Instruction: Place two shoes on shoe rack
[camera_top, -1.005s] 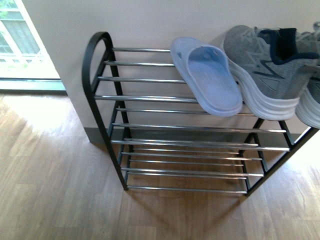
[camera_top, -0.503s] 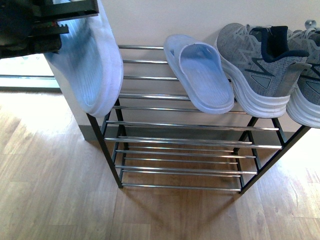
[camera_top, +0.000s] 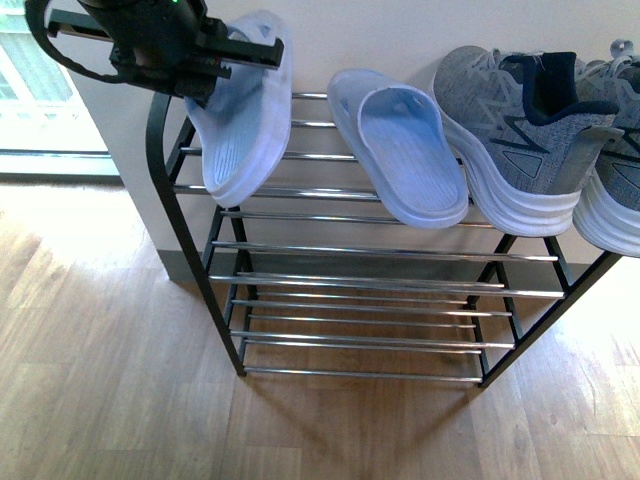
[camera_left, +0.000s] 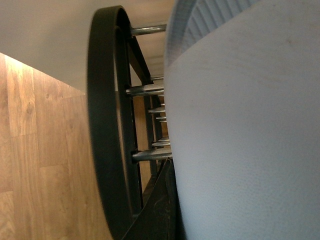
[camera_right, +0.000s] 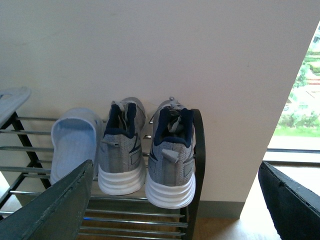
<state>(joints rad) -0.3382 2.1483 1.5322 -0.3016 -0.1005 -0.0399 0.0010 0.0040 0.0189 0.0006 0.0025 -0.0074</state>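
The left gripper (camera_top: 235, 50) is clamped on a pale blue rubber slide sandal (camera_top: 240, 110), tilting it onto the chrome-rodded black shoe rack (camera_top: 190, 250) beside its mate (camera_top: 405, 150), while two grey knit sneakers (camera_right: 145, 150) already sit at the top tier's far end and the right gripper (camera_right: 175, 210) hangs spread apart.

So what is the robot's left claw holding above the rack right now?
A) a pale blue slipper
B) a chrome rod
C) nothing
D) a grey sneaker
A: in the front view the left claw grips a pale blue slipper over the left end of the shoe rack, while both grey sneakers already sit at its right end.
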